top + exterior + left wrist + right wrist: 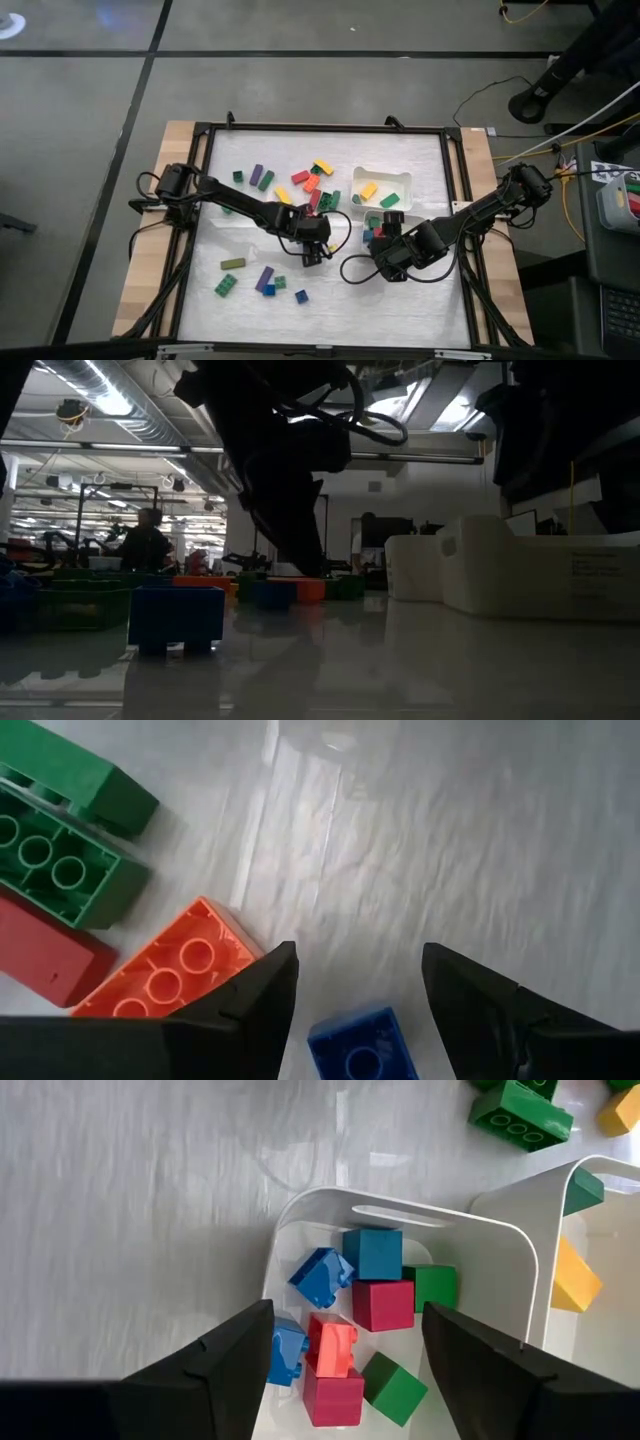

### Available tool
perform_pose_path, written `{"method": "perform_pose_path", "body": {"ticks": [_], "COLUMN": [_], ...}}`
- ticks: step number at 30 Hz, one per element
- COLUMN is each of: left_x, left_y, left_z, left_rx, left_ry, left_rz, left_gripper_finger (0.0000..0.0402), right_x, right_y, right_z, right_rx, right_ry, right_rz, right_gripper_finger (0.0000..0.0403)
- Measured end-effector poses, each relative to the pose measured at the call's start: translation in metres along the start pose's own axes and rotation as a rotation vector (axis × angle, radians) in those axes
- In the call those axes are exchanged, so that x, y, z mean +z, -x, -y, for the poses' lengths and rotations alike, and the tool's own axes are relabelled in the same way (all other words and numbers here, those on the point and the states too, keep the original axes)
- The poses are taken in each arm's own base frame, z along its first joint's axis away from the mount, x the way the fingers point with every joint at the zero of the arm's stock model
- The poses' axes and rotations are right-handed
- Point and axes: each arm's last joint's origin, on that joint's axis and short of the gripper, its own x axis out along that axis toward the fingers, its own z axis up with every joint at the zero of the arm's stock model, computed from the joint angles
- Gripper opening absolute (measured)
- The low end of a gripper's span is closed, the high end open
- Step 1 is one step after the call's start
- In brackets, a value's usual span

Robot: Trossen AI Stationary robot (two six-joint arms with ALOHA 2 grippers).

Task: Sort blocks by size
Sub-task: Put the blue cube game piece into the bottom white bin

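My left gripper (360,960) stands open and tilted down near the table's middle (313,254). A small blue block (360,1048) lies on the mat between its fingers, with a gap on each side. An orange block (170,975), a red block (40,955) and two green blocks (60,865) lie beside it. My right gripper (345,1320) hangs open over a small white tray (300,1210) that holds several short blue, red and green cubes (380,1302). In the high view it is right of centre (385,258).
A second white tray (383,188) with yellow and green blocks stands just beyond the first. Loose blocks lie across the mat's far middle (305,180) and near left (262,280). A black frame (203,200) borders the mat. A blue block (177,618) sits close to the low camera.
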Motion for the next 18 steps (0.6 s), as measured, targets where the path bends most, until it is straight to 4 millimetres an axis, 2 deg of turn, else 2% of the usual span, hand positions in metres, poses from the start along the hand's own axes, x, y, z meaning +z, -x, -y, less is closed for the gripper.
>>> {"method": "perform_pose_path", "body": {"ticks": [12,18], "left_x": [-0.015,-0.017], "left_y": [0.004,0.003], "left_z": [-0.005,-0.003], "left_rx": [0.060,0.064], "left_ry": [0.097,0.140], "left_rz": [-0.152,-0.161], "left_gripper_finger": [0.0203,0.0203], "right_x": [0.000,0.000], "right_y": [0.000,0.000], "right_z": [0.000,0.000], "right_rx": [0.000,0.000], "right_ry": [-0.001,-0.001], "right_rz": [0.001,0.001], "right_gripper_finger": [0.0255,0.0255]}}
